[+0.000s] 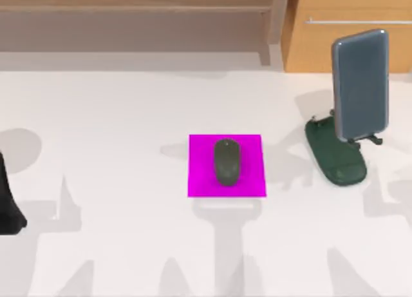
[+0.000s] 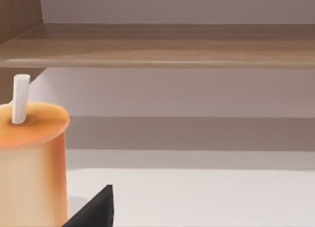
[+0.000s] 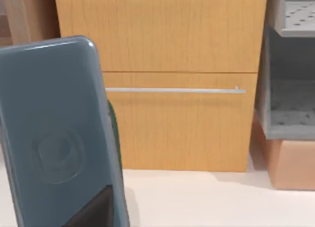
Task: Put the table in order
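Note:
The white table (image 1: 116,116) has a magenta square pad (image 1: 226,166) at its middle, and a dark grey mouse (image 1: 226,162) lies on the pad. At the right, a blue-grey phone (image 1: 360,84) stands upright on a dark green stand (image 1: 336,156). A black part of my left arm (image 1: 8,203) sits at the table's left edge. In the left wrist view my left gripper (image 2: 96,210) is beside an orange cylinder (image 2: 32,163) with a white stick in its top. My right gripper (image 3: 93,210) is close in front of the phone (image 3: 56,138).
A wooden shelf (image 1: 135,13) runs along the back of the table. A tan wooden cabinet (image 1: 351,26) with a drawer handle (image 3: 174,90) stands at the back right. Beside it are a grey rack (image 3: 290,64) and a peach box (image 3: 290,163).

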